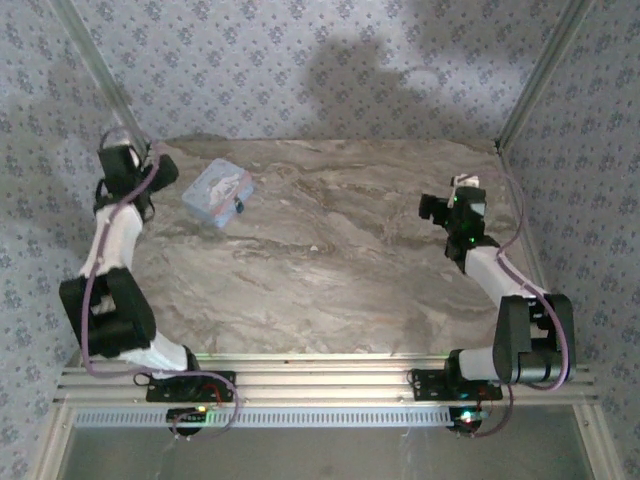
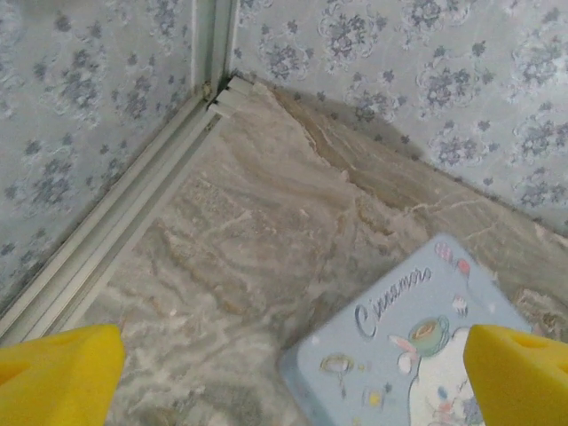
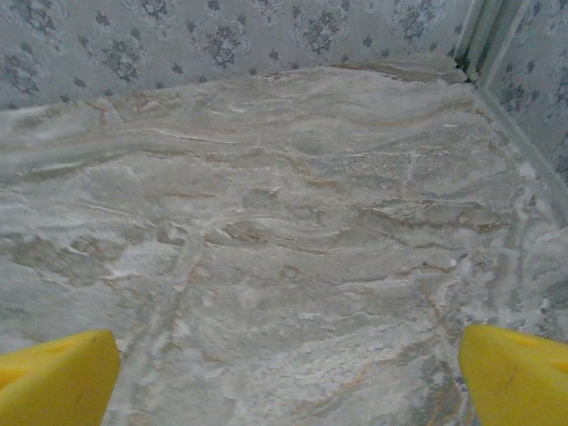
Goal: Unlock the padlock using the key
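A light blue picture tin (image 1: 218, 194) lies at the back left of the marble table. A small dark thing (image 1: 239, 207) sits at its right edge; I cannot tell whether it is the padlock. The key is out of view. My left gripper (image 1: 138, 178) hovers just left of the tin, and in the left wrist view it (image 2: 293, 382) is open, its yellow fingertips (image 2: 58, 373) wide apart over the tin's corner (image 2: 417, 355). My right gripper (image 1: 438, 208) hangs over bare table at the right, open (image 3: 288, 377), with nothing between its yellow fingertips (image 3: 519, 373).
Patterned walls close the table (image 1: 340, 260) on three sides. An aluminium rail (image 2: 115, 222) runs along the left edge to the back left corner, and a post (image 3: 488, 35) stands in the back right corner. The arm bases sit on the near frame (image 1: 320, 385).
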Robot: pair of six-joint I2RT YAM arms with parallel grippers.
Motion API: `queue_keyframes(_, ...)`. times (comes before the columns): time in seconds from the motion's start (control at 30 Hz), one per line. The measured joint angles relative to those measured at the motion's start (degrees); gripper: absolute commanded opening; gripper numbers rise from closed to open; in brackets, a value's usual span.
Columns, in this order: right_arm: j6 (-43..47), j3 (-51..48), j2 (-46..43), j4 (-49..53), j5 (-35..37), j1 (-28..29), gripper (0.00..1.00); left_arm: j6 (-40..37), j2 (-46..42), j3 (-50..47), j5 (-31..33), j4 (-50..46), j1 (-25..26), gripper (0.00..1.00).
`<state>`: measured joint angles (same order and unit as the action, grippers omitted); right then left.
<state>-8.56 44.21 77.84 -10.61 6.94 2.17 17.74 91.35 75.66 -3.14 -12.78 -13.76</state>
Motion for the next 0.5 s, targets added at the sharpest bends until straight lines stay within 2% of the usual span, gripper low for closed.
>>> queue_keyframes(0.17,-4.3,6.5,2.2,8.9,-2.1,4.3,0.98,1.2,15.0,16.2,-6.7,-11.1,0.1,0.84)
queue_keyframes(0.33,-5.7,8.9,4.8,14.6,-3.8,10.1,0.98,1.4,30.4,31.3,-12.7,-21.5,0.7,0.77)
queue_keyframes(0.5,-6.8,10.1,7.4,17.4,-5.7,13.3,0.98,-1.6,45.8,53.3,-17.3,-34.2,2.4,0.64)
